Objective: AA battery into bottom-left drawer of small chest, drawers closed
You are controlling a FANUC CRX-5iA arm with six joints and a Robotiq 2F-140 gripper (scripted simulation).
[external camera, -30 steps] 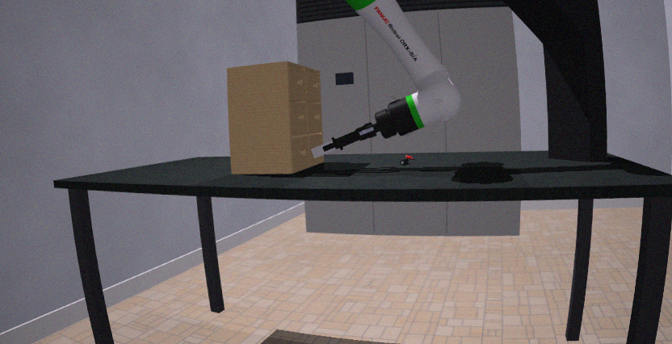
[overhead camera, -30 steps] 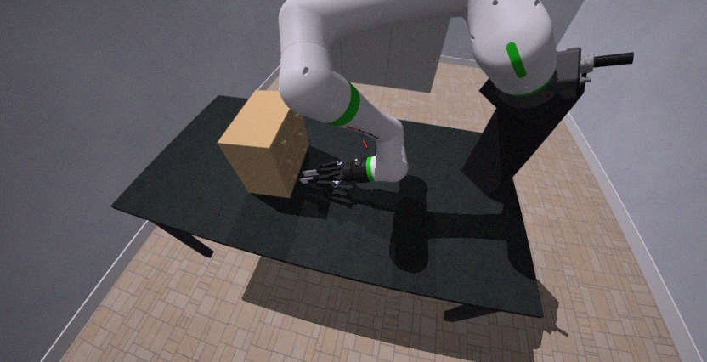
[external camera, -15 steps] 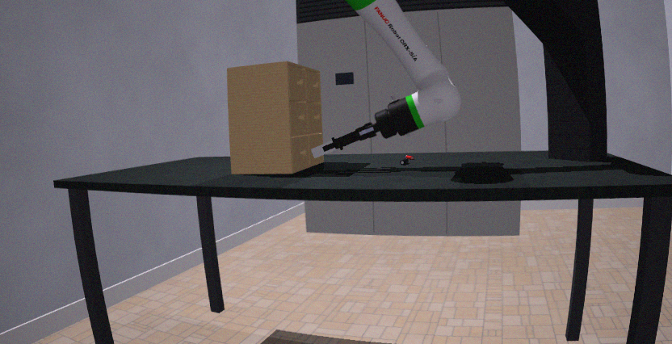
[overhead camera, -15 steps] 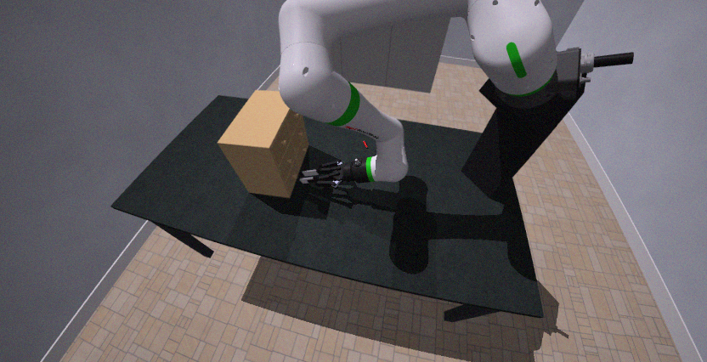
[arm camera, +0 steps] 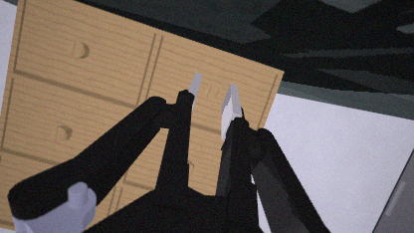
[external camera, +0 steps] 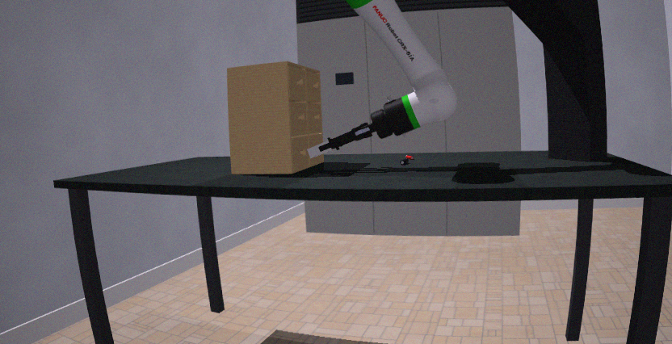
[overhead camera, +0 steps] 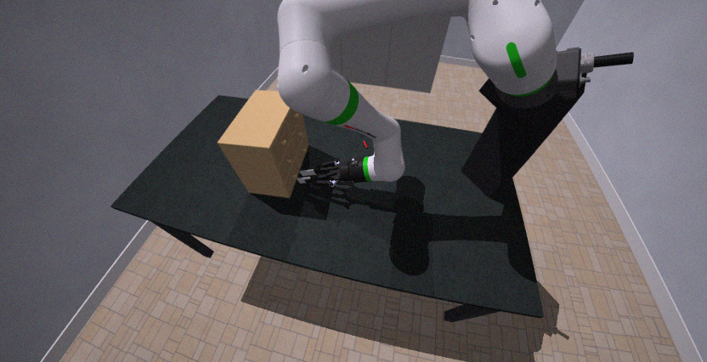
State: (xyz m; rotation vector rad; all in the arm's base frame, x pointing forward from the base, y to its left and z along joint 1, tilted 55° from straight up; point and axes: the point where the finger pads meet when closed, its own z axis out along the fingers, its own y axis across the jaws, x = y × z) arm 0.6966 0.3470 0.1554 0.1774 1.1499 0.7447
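Black two-finger pincer (arm camera: pixel 213 102) sits narrowed to a small gap, nothing pinched between its pale pads (arm camera: pixel 230 106). The tips are right at the bottom-row drawer front of the tan wooden six-drawer chest (external camera: pixel 262 116), straddling its small knob (arm camera: pixel 211 92). All drawers look flush. The small red-tipped AA battery (external camera: pixel 406 159) lies behind the pincer on the dark green table (external camera: pixel 140 177), well apart from it.

The end effector (arm camera: pixel 214 97) (fingers narrowly parted) reaches a knob on the chest (arm camera: pixel 75 90).
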